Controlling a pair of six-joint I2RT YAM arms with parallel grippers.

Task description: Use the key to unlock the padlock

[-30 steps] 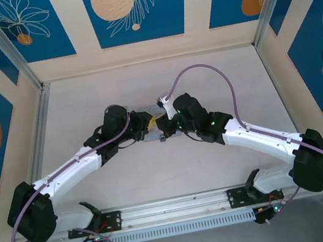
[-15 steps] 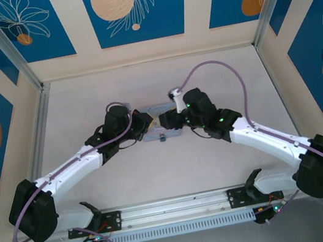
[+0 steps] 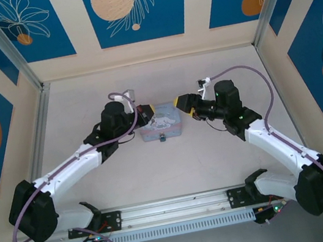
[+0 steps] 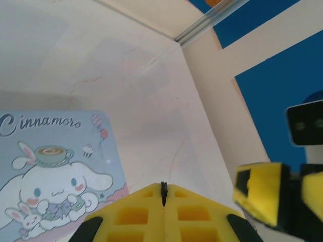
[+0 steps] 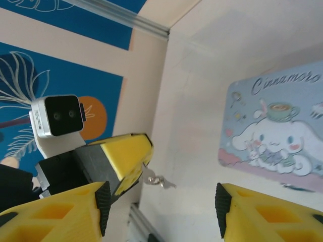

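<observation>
Your left gripper (image 4: 163, 194) pinches the key (image 5: 157, 180), right gripper (image 5: 161, 209) spread: steady the padlock (image 3: 163, 137) near side of the tin (image 3: 164, 119), then align key slowly.

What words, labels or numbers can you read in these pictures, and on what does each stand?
"Cinnamoro": script along the top of the tin lid, left wrist view.
"Cinnamoro": same lid, right wrist view, cut by the picture's edge.
Top external view: the lid's print is too small to read.
</observation>
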